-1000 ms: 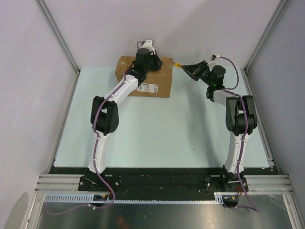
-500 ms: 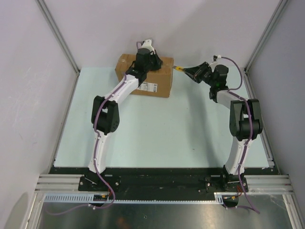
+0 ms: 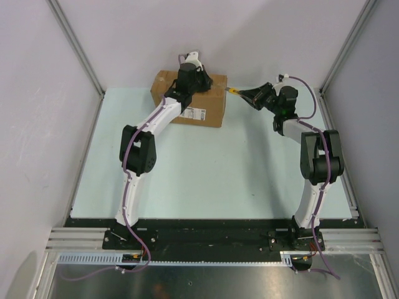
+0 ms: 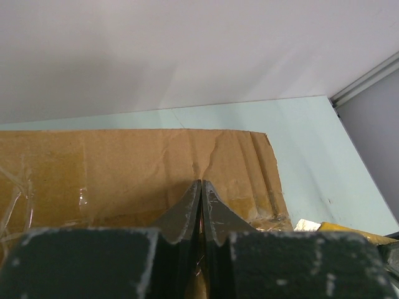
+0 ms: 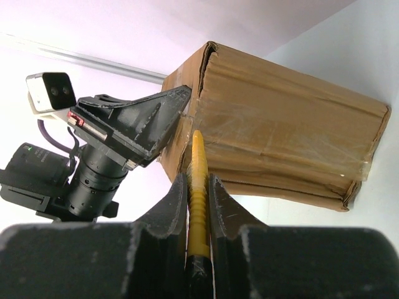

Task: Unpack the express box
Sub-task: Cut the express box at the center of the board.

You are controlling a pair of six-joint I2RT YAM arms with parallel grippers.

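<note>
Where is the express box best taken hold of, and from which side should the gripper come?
Probably the edge of a top flap at its right end, approached from the right. The express box is too broad to be spanned, and the right wrist view shows that flap gaping slightly from the end wall. Tape crosses that end, though.

A large rectangular brown cardboard express box [image 3: 212, 103] is recorded lying flat at the far side of the pale green table [image 3: 206, 168], slightly skewed to its edges. The flaps are held shut by glossy tape [image 5: 274, 140]. The cardboard is creased, and a small white label [image 3: 194, 114] is borne on the near face.
</note>
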